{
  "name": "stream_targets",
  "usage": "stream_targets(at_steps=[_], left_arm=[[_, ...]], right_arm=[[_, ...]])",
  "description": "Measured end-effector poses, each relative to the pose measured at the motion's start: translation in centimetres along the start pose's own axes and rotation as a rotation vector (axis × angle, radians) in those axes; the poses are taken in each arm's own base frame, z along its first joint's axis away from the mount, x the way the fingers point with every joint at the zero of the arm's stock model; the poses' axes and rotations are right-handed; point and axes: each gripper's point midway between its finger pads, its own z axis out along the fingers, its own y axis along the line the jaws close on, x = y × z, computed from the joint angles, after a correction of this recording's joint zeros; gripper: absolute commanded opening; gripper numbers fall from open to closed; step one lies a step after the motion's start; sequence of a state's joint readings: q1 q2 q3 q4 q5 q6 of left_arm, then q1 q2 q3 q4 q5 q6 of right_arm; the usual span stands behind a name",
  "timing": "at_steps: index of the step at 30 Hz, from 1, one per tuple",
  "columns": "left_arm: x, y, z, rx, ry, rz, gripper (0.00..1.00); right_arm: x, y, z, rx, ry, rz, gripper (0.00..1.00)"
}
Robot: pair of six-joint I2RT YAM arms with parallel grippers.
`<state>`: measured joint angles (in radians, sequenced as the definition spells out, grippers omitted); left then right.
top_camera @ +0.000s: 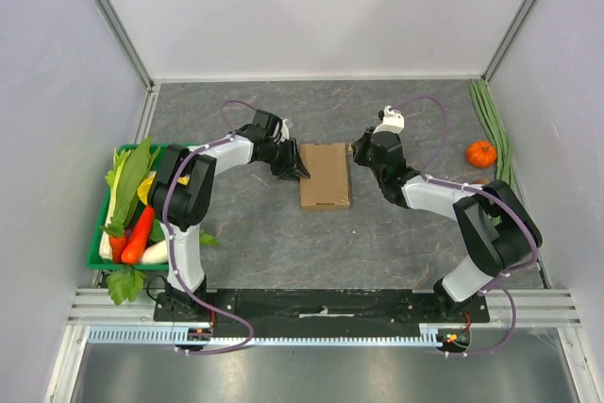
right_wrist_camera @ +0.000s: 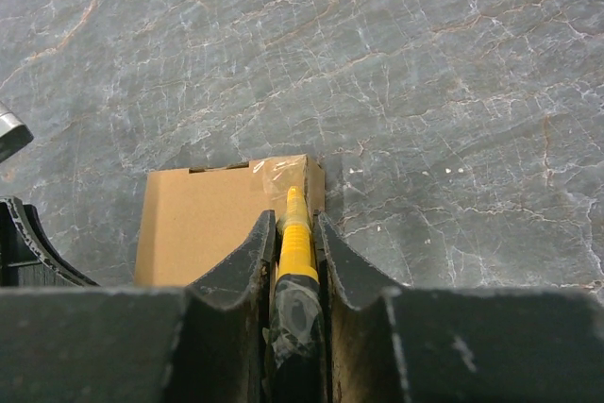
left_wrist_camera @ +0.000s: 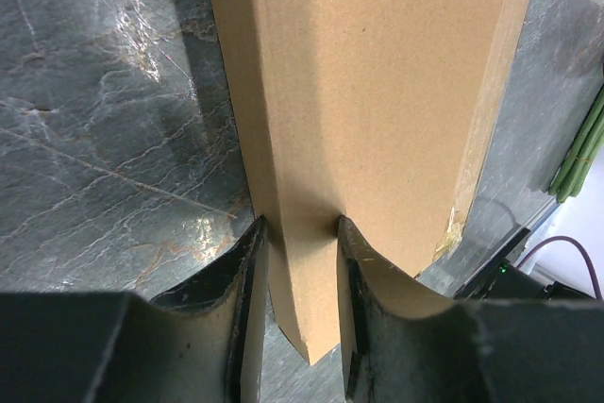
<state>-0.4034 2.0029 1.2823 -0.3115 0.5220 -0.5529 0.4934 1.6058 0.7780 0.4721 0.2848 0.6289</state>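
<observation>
Grey marbled surface (top_camera: pixel 255 224): left jaws grip one edge of the cardboard box (top_camera: pixel 326 175); right jaws clamp a yellow tool (right_wrist_camera: pixel 295 233), tip at its taped corner.

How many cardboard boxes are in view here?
1. The cardboard box lies flat on the table; the left gripper clamps its left edge, the right gripper holds a yellow tool at its taped corner. No other shows.
</observation>
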Motion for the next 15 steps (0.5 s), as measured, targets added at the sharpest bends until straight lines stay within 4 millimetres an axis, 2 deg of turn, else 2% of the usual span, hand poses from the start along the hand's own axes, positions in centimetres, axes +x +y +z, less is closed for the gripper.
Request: stream_targets(at_steps=[15], left_arm=[[0.03, 0.03, 0.01, -0.002, 0.002, -0.002, 0.27]], right_arm=[[0.57, -0.27, 0.22, 0.008, 0.012, -0.002, 0.00]])
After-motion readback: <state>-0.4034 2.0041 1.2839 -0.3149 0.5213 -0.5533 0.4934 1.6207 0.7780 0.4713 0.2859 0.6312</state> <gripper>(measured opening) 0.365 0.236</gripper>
